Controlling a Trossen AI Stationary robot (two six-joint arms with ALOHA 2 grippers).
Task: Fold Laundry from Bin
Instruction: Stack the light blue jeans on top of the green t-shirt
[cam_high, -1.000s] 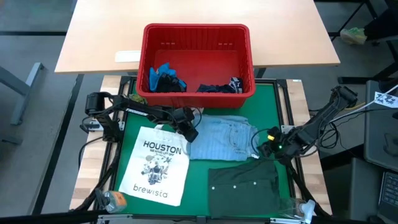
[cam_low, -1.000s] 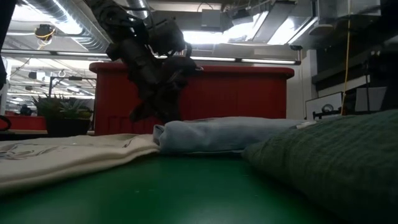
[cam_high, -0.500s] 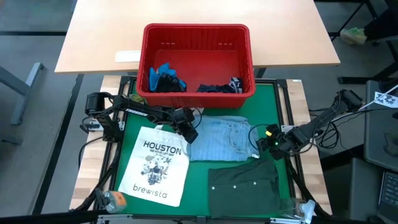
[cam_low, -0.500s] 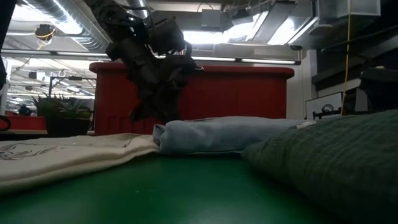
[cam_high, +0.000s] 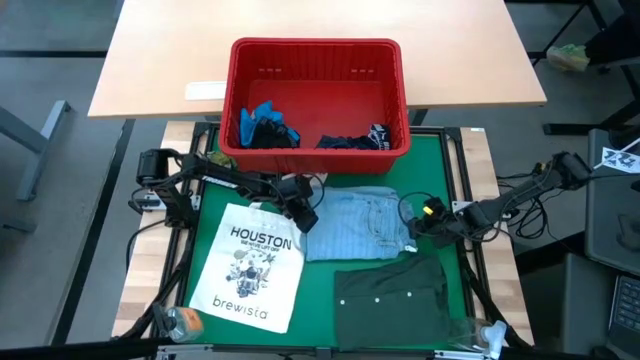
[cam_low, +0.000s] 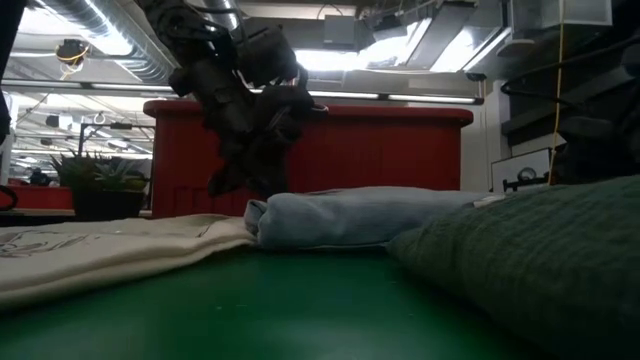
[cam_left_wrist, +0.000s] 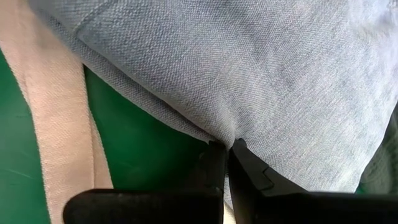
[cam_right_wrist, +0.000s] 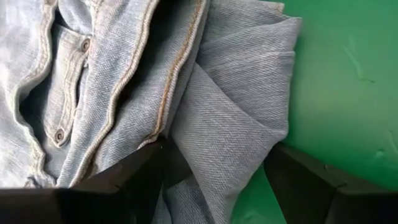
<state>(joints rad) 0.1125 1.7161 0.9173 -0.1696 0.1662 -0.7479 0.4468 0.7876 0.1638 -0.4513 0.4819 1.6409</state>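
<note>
A light blue pair of jeans (cam_high: 355, 225), folded, lies flat on the green mat (cam_high: 450, 170). My left gripper (cam_high: 305, 216) is shut on its left edge and shows in the low view (cam_low: 250, 180) above that end (cam_low: 262, 215). My right gripper (cam_high: 418, 220) is open over the jeans' right edge, its fingers either side of a folded flap (cam_right_wrist: 242, 106). A dark green garment (cam_high: 390, 295) lies folded near the front. The red bin (cam_high: 315, 50) at the far side holds a bright blue garment (cam_high: 265, 125) and a dark navy one (cam_high: 355, 140). My left gripper pinches the jeans' left edge (cam_left_wrist: 217, 132) between its two shut fingers, which slant down at it from the table's left. The cloth puckers at the fingertips. The rest of the jeans lies on the mat. Whether my right gripper's open fingers (cam_right_wrist: 140, 177) touch the flap, I cannot tell.
A white "HOUSTON brewista" tote bag (cam_high: 248, 262) lies flat at the mat's left front, right beside the jeans. A wooden table (cam_high: 300, 20) stands behind the bin. Bare mat shows to the right of the jeans (cam_right_wrist: 348, 74).
My right gripper has sunk and gone toward the table's left, from above the green garment's far corner to the jeans' right edge, staying open. The jeans and my left gripper have kept still.
</note>
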